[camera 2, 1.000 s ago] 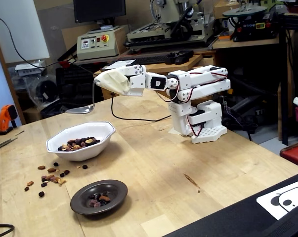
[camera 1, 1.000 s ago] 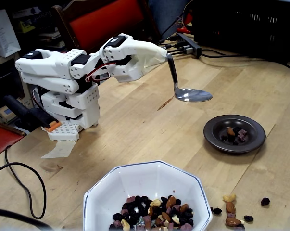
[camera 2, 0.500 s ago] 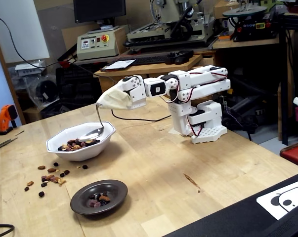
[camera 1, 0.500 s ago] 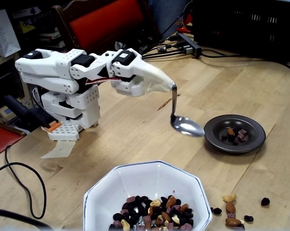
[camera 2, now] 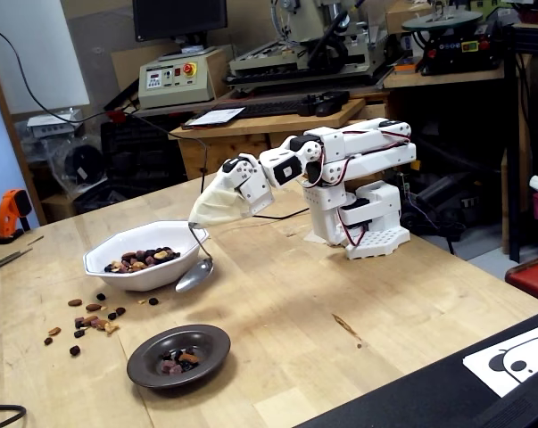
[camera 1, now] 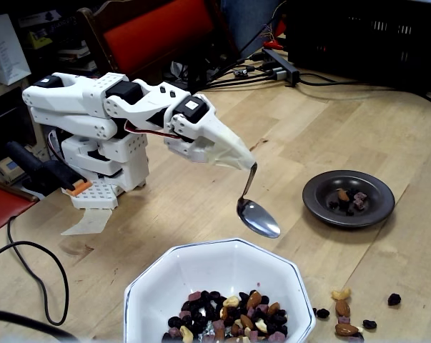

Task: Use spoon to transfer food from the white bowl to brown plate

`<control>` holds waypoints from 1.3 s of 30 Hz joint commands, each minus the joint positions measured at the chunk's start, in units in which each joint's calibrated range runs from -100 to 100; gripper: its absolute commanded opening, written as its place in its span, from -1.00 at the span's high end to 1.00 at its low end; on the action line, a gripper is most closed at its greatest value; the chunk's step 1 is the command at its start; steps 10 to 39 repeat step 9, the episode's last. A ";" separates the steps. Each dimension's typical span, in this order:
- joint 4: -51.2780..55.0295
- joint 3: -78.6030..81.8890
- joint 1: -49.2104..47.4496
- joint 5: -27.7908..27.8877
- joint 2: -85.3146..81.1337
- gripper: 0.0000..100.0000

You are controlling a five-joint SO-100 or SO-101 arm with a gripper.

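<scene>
Down and inward swung the spoon [camera 1: 257,216] from its earlier spot by the brown plate [camera 1: 349,198], and it hung empty just outside the white bowl [camera 1: 219,286], between bowl and plate, the food [camera 1: 229,314] still heaped at the bowl's near side with a few pieces on the plate. Behind it, the gripper [camera 2: 217,207] was wrapped in a pale cover, so its jaws could not be read, though the handle ran up into it. Judging by this, another scoop was beginning, calling for a lift over the rim and a dip into the nuts.
</scene>
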 commanded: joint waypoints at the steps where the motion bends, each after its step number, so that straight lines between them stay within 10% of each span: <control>1: 1.76 -0.16 0.03 -0.24 -0.44 0.92; 39: -1.01 -0.16 -0.34 -0.29 -0.44 0.92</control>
